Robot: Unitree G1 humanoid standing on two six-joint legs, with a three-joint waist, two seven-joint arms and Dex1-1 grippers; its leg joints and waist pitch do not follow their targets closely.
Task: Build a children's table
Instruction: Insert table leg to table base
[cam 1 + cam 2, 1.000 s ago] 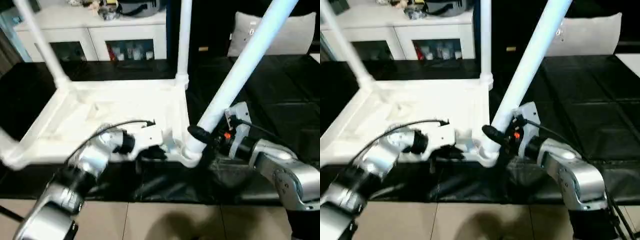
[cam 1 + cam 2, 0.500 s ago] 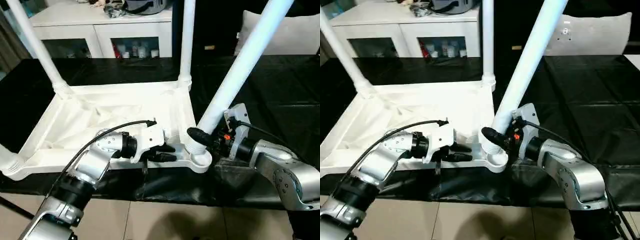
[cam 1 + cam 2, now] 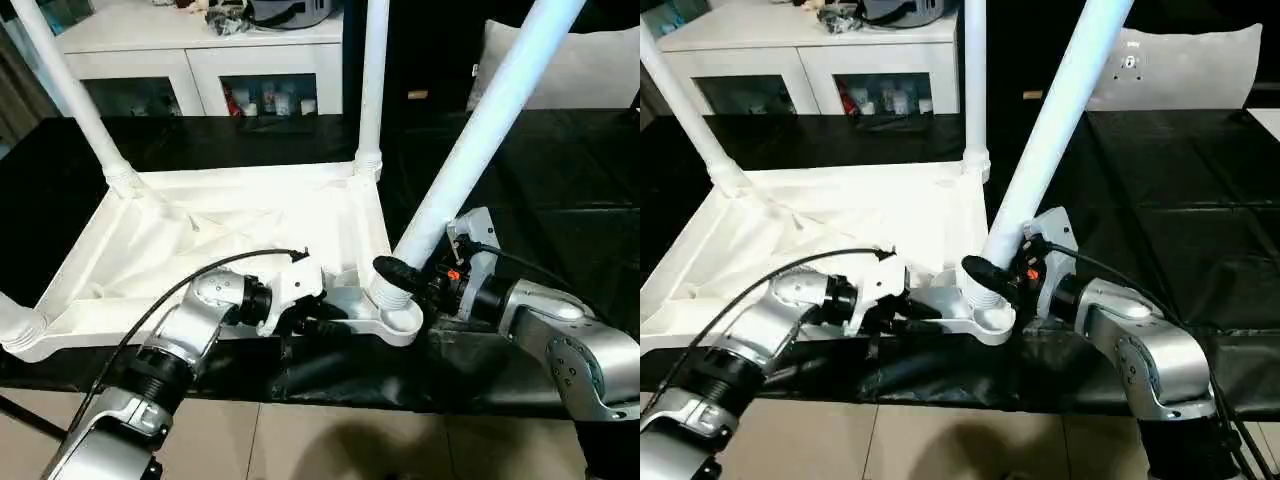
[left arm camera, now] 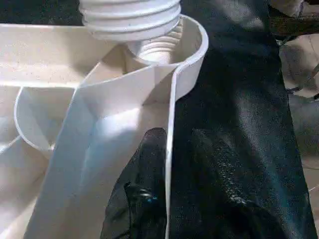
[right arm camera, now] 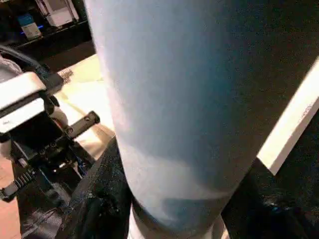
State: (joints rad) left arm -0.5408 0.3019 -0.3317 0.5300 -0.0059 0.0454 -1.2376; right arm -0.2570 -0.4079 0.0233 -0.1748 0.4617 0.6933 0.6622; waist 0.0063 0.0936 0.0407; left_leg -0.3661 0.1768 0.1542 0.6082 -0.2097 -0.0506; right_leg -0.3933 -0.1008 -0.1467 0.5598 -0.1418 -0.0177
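The white table top [image 3: 230, 215] lies upside down on the black-covered surface. Two legs stand in its far corners [image 3: 70, 90] [image 3: 372, 80], and a third sits in the near left corner [image 3: 12, 322]. My right gripper [image 3: 405, 275] is shut on the fourth leg [image 3: 480, 130], which leans right. Its threaded end [image 4: 132, 20] sits tilted in the near right corner socket [image 4: 189, 55]. My left gripper [image 4: 172, 137] is slightly open at the top's near rim [image 4: 172, 114], just left of that socket, with one finger [image 4: 147, 169] inside the rim and the other outside.
A white glass-doored cabinet [image 3: 200, 60] stands behind the work surface. A white cushion-like panel [image 3: 590, 70] is at the back right. Black covering [image 3: 560, 190] stretches to the right. The surface's front edge drops to tiled floor [image 3: 330, 440] just below my grippers.
My left gripper has opened slightly at the near rim. The held leg and my right gripper have stayed in place.
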